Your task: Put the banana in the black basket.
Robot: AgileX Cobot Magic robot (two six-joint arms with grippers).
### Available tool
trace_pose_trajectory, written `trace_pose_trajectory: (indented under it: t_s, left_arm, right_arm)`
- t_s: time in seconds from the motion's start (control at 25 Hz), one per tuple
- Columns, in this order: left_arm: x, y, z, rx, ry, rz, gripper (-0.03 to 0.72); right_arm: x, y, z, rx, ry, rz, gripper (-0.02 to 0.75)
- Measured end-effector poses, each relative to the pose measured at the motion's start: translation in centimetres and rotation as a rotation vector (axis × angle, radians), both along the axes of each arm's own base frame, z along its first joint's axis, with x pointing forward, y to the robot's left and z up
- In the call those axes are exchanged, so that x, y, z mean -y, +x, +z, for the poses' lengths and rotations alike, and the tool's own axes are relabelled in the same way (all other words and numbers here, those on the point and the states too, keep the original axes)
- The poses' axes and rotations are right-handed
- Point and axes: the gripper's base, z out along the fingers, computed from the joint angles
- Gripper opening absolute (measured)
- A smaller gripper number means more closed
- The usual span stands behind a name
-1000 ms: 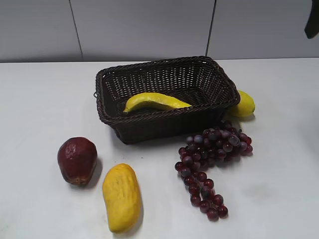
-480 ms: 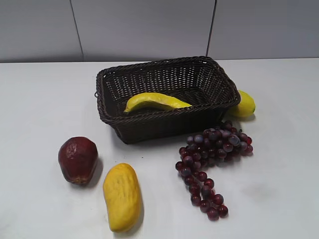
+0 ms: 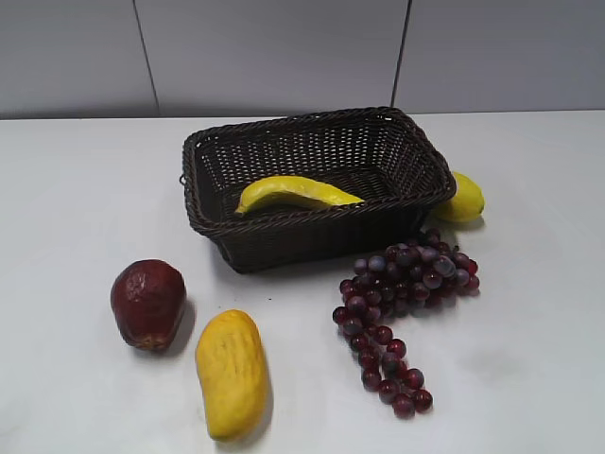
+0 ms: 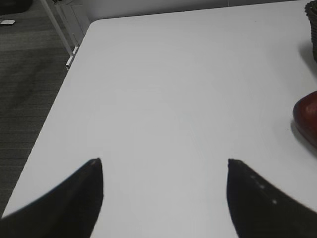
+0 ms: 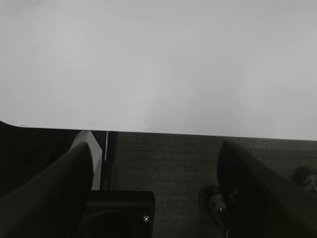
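Note:
The slim curved yellow banana [image 3: 295, 193] lies inside the black basket [image 3: 397, 128], along its near wall, one end resting up by the near rim. The basket stands at the table's middle back. Neither gripper shows in the exterior view. My left gripper [image 4: 163, 161] is open and empty over bare white table, far left of the basket; the basket's edge [image 4: 313, 25] shows at the right border of the left wrist view. My right gripper [image 5: 156, 148] is open and empty, out past the table edge, over dark floor.
A dark red fruit [image 3: 147, 304] and a fat rough yellow fruit [image 3: 232, 374] lie at the front left; the red one also shows in the left wrist view [image 4: 306, 116]. Purple grapes [image 3: 402, 293] lie right of the basket's front. A small yellow lemon-like fruit [image 3: 462, 199] sits behind the basket's right corner.
A dark arm part at the top right corner of the exterior view one second ago has left the view. The banana and basket have not moved.

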Motion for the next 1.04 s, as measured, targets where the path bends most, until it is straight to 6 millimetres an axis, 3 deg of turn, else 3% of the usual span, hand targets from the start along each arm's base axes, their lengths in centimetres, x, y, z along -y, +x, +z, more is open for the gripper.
trace_pose_trajectory:
  t_s: [0.64, 0.88, 1.04]
  left_arm:
    - [0.0, 0.0, 0.0, 0.0, 0.0, 0.0, 0.575]
    - [0.0, 0.0, 0.0, 0.0, 0.0, 0.0, 0.575]
    - [0.0, 0.0, 0.0, 0.0, 0.0, 0.0, 0.575]
  right_arm:
    - [0.3, -7.8, 2.7, 0.588, 0.026, -0.017, 0.592]
    - [0.3, -10.1, 2.8, 0.73, 0.03, -0.016, 0.592]
    - [0.4, -10.4, 2.6, 0.75, 0.03, -0.018, 0.592]
